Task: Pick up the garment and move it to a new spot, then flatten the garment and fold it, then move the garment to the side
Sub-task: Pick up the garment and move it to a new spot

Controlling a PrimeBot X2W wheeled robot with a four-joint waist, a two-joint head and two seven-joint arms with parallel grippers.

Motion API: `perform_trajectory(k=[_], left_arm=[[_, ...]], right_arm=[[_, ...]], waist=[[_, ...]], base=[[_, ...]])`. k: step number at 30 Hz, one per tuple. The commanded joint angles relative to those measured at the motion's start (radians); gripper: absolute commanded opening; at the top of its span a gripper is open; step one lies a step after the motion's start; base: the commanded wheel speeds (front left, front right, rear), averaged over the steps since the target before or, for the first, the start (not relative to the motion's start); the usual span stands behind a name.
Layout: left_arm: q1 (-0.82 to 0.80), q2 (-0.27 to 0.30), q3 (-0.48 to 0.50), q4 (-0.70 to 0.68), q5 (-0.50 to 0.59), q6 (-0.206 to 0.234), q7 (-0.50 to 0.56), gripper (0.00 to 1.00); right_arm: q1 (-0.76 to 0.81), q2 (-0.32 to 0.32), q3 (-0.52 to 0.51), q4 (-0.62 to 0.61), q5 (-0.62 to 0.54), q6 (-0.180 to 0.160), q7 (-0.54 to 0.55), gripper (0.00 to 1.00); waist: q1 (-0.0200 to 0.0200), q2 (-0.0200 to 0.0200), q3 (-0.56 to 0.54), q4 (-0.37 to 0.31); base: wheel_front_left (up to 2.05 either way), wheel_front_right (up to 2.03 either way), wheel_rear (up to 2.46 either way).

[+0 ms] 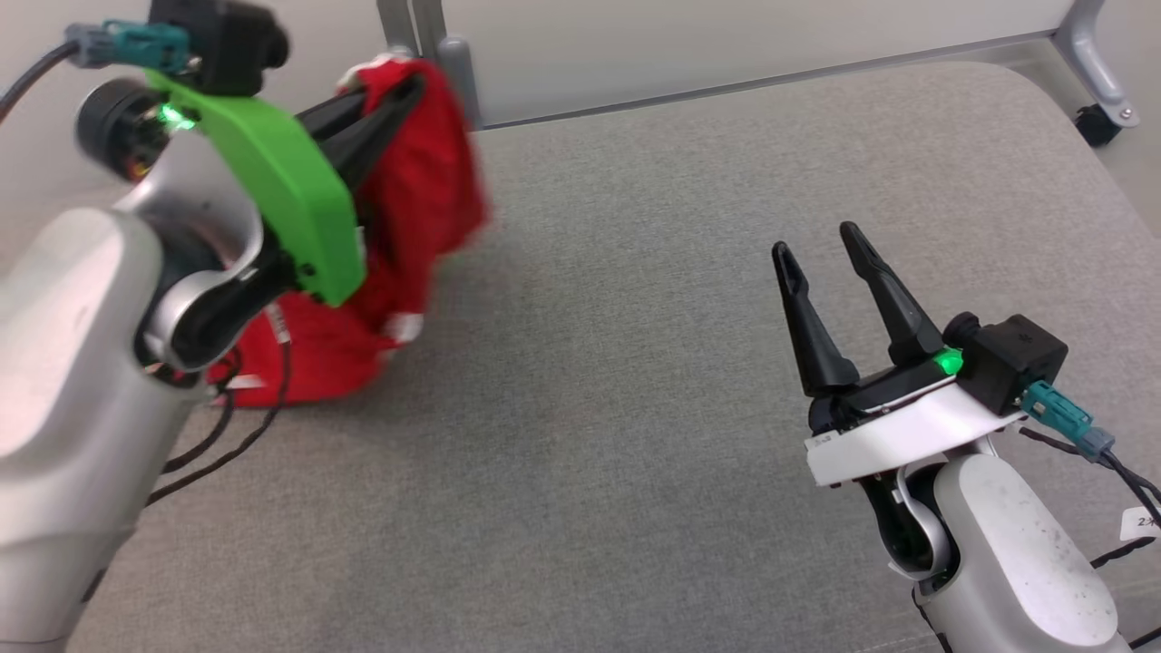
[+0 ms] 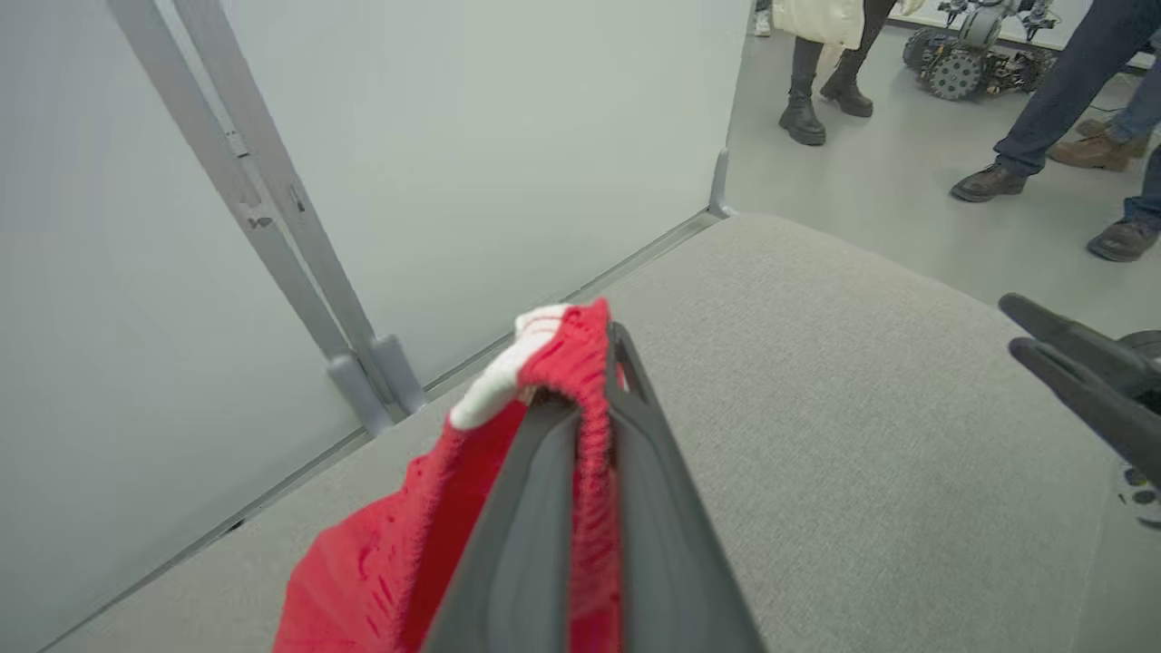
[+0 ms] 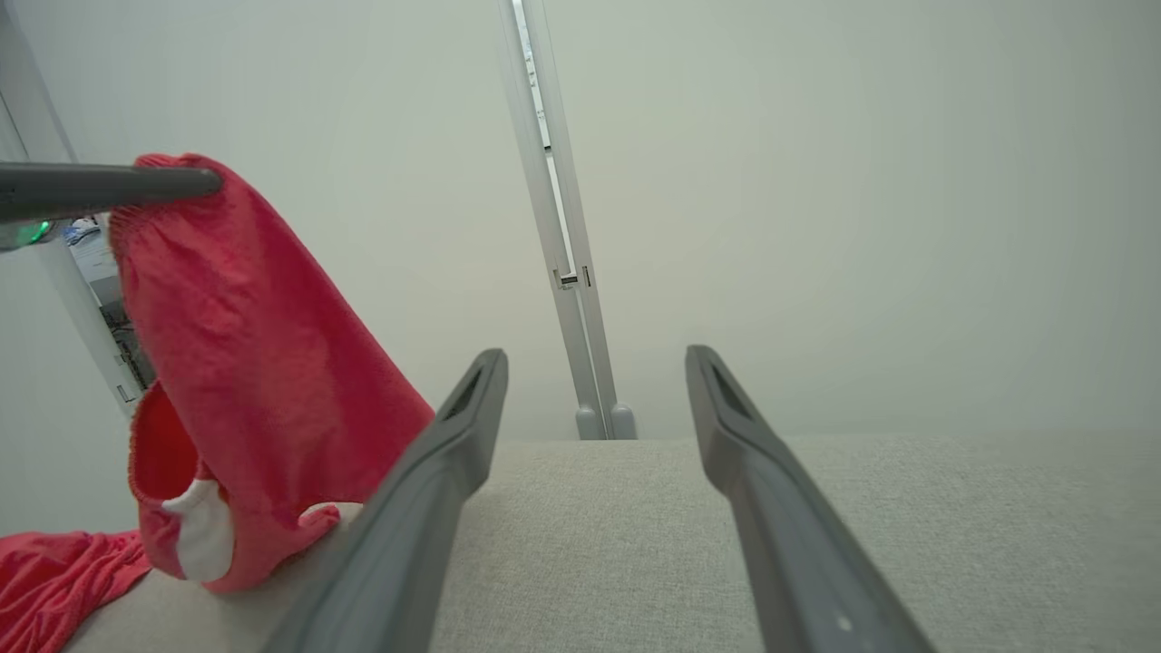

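A red garment (image 1: 417, 209) with white trim hangs from my left gripper (image 1: 408, 86) at the upper left of the head view, its lower part resting on the grey cushion (image 1: 635, 363). In the left wrist view the two dark fingers are shut on the garment's (image 2: 590, 408) ribbed edge, a white patch just beyond the tips. The right wrist view shows the garment (image 3: 254, 363) draped in a cone from the left gripper's fingers (image 3: 136, 181). My right gripper (image 1: 821, 240) stands open over the cushion's right half, nothing between its fingers (image 3: 472, 408).
A pale partition wall (image 1: 726, 36) with grey metal posts (image 1: 413, 27) borders the cushion's far edge. People's feet (image 2: 803, 113) and a wheeled robot (image 2: 980, 45) stand on the floor beyond the cushion's end. A caster (image 1: 1102, 122) sits at the far right.
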Motion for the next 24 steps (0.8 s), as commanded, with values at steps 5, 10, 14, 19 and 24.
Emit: perform_trajectory(k=[5,10,14,19,24], left_arm=[[-0.032,-0.056,-0.025,-0.057,-0.040,0.001,-0.071,0.00],[0.086,-0.054,-0.038,-0.051,-0.069,0.001,-0.156,0.00],[0.253,-0.034,-0.036,0.000,-0.066,0.011,-0.265,0.00],[0.470,-0.035,-0.032,0.168,-0.046,0.023,-0.459,0.00],[0.554,-0.061,-0.055,0.351,0.016,0.018,-0.617,0.89]], right_arm=[[0.019,-0.009,-0.023,0.005,-0.001,0.000,-0.003,1.00],[0.040,-0.021,-0.031,0.017,-0.002,0.000,-0.003,1.00],[0.047,-0.025,-0.023,0.027,0.000,0.000,-0.003,1.00],[0.058,-0.036,-0.015,0.037,0.010,0.000,-0.003,1.00],[0.063,-0.052,-0.013,0.044,0.015,0.000,-0.003,1.00]], waist=[[0.0001,-0.0001,-0.007,-0.006],[0.0001,-0.0001,-0.015,0.018],[0.0001,-0.0001,-0.018,0.028],[0.0001,-0.0001,-0.022,0.033],[0.0001,-0.0001,-0.028,0.046]], base=[[0.00,0.00,0.00],[0.00,0.00,0.00],[0.00,0.00,0.00],[0.00,0.00,0.00],[0.00,0.00,0.00]])
